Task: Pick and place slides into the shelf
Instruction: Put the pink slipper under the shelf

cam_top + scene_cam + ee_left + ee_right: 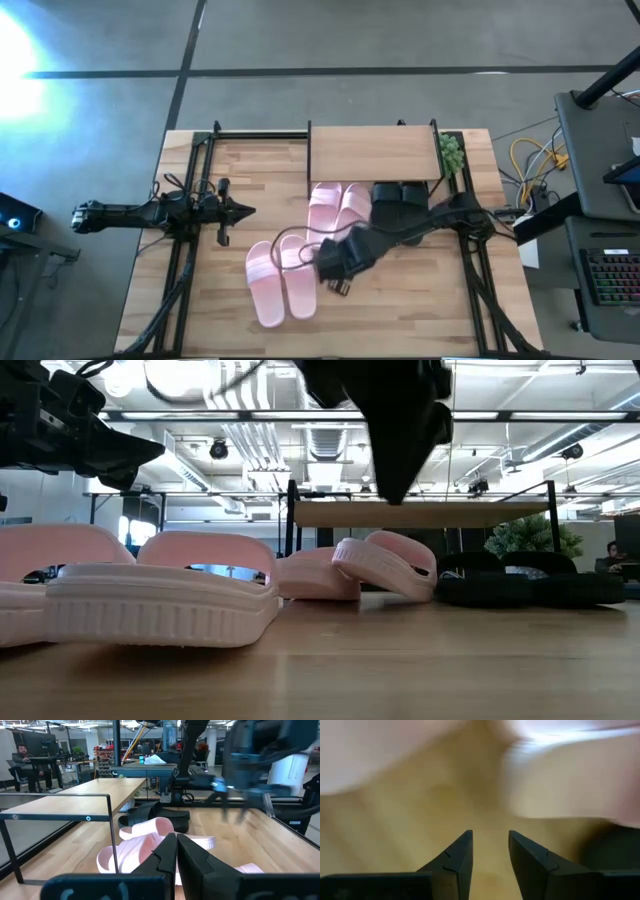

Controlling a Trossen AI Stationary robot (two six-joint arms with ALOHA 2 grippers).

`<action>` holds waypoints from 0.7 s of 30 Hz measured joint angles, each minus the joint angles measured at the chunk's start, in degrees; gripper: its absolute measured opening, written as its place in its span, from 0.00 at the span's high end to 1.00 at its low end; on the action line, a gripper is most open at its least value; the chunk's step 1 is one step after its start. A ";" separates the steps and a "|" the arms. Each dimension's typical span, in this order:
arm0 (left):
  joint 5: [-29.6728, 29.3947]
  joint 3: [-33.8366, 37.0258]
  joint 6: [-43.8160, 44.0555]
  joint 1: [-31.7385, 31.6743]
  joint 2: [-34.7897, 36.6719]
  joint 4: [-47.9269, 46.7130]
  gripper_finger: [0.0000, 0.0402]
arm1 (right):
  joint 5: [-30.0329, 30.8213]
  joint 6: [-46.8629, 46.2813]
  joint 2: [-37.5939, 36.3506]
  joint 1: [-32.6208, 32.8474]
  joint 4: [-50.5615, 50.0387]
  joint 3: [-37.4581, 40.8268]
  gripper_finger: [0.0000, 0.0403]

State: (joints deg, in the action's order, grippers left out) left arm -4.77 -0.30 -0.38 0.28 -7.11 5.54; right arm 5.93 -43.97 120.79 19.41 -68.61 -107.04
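Four light pink broad-strap slides [282,283] lie on the wooden desk [400,310]; right claw [322,262] hovers beside them, slightly parted, empty. Left claw [247,211] waits closed, apart.

Left arm [150,213]: dark, slim, jointed; rounded cap at outer end; thin black cables looped around mid section. Left gripper [176,851]: two black wedge fingers, angular faceted faces, flat dark bar across base. Right arm [440,215]: black, thicker segments, bulky boxy wrist block. Right gripper [490,851]: two black tapered fingers with stepped notch on inner edges, matte finish, dark bar behind.
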 joint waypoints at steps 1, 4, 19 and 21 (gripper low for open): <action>-0.01 0.00 0.00 0.01 0.02 -0.01 1.00 | -1.14 -0.61 0.01 0.45 2.87 0.21 0.71; 0.01 0.00 0.00 0.01 0.00 0.00 1.00 | -2.05 -3.51 0.29 0.95 10.83 2.24 0.72; -0.01 0.00 0.00 -0.01 -0.32 0.04 1.00 | 4.96 -6.64 2.67 -4.51 10.32 8.88 0.97; 0.01 0.00 0.00 0.00 -0.32 -0.04 1.00 | 4.77 -7.05 2.67 -5.00 7.75 9.51 0.97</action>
State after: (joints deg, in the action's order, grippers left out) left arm -4.75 -0.30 -0.38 0.28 -7.43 5.50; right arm 10.70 -51.01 123.46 14.40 -60.86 -97.54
